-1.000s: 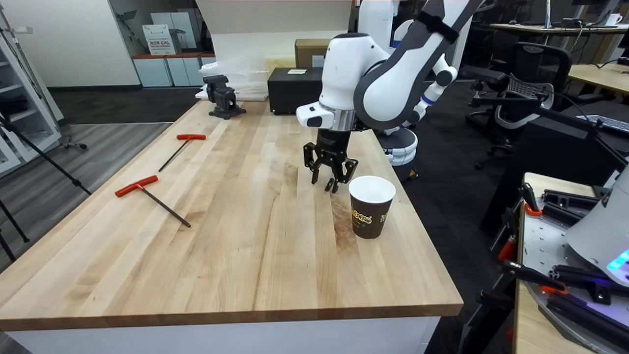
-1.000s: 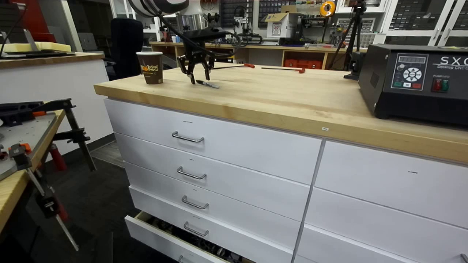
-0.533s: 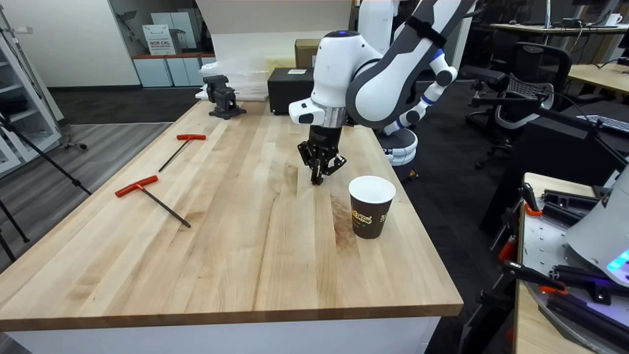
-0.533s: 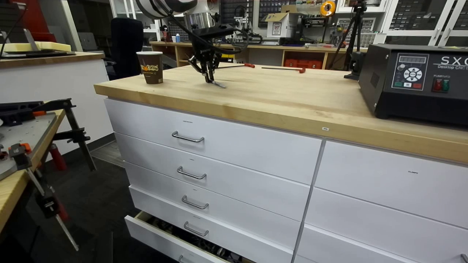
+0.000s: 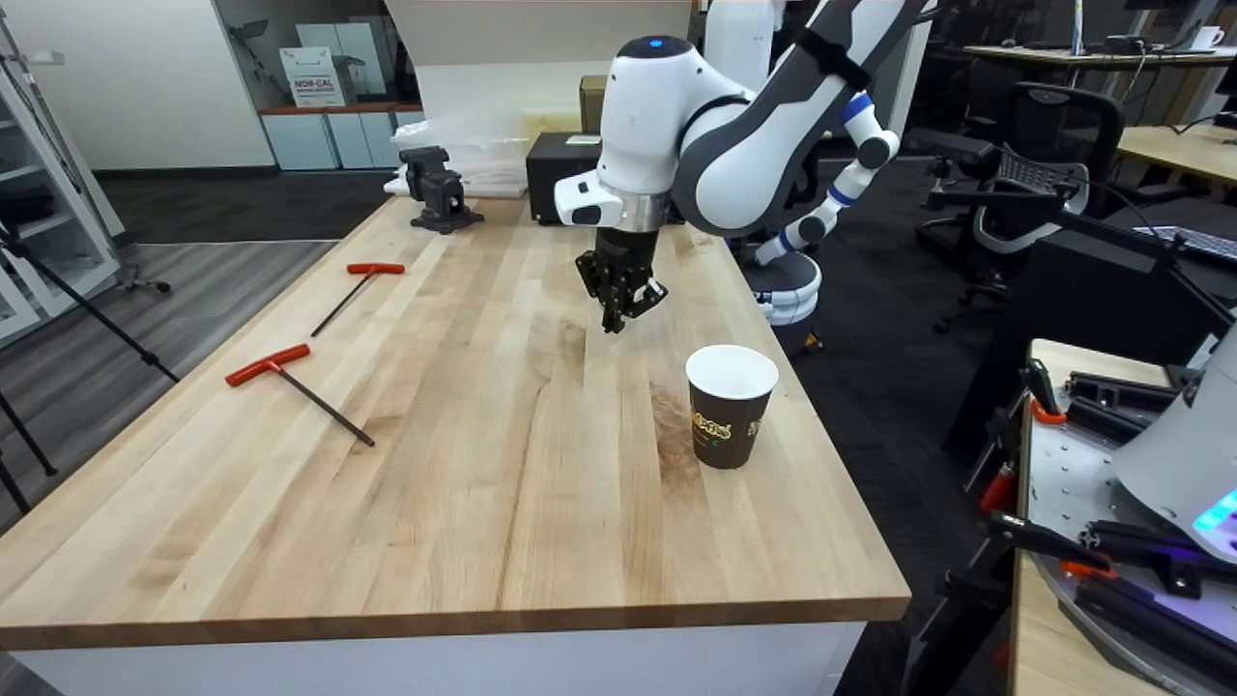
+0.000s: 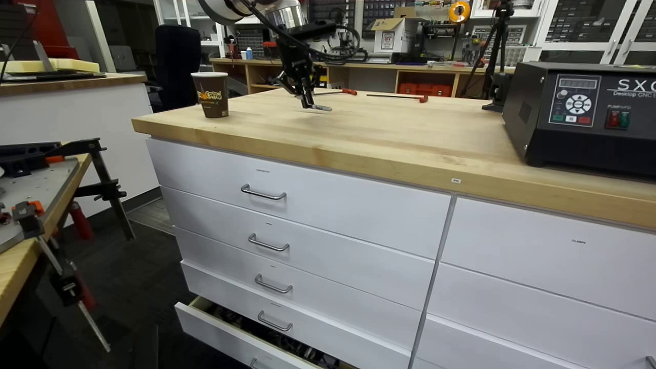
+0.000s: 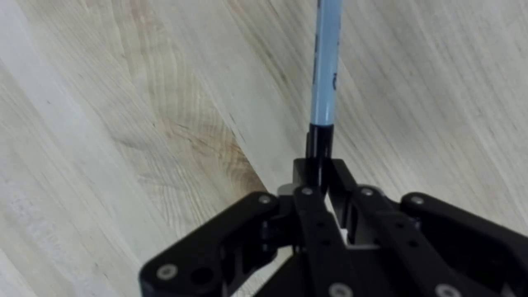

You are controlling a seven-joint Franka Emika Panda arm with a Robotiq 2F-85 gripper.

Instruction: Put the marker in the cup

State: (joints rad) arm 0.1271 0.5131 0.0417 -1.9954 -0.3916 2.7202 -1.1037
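My gripper (image 7: 318,171) is shut on the black end of the marker (image 7: 326,74), whose pale grey body points away from the fingers in the wrist view. In an exterior view the marker (image 6: 322,107) sticks out sideways from the gripper (image 6: 308,105), seemingly just above the tabletop. From the opposite angle the gripper (image 5: 615,327) hides the marker. A dark brown paper cup (image 5: 730,425) with a white rim stands upright on the table, apart from the gripper; the cup (image 6: 213,100) also shows near the table's corner.
Two red-handled tools (image 5: 269,365) lie on the wooden table (image 5: 464,503), well away from the cup. A dark vise (image 5: 440,188) and a black control box (image 6: 579,107) stand at the far end. The cup sits close to the table's side edge.
A second ago the gripper stood open over the marker on the table. It has shut around the marker's black end, then risen and moved away from the cup with it.
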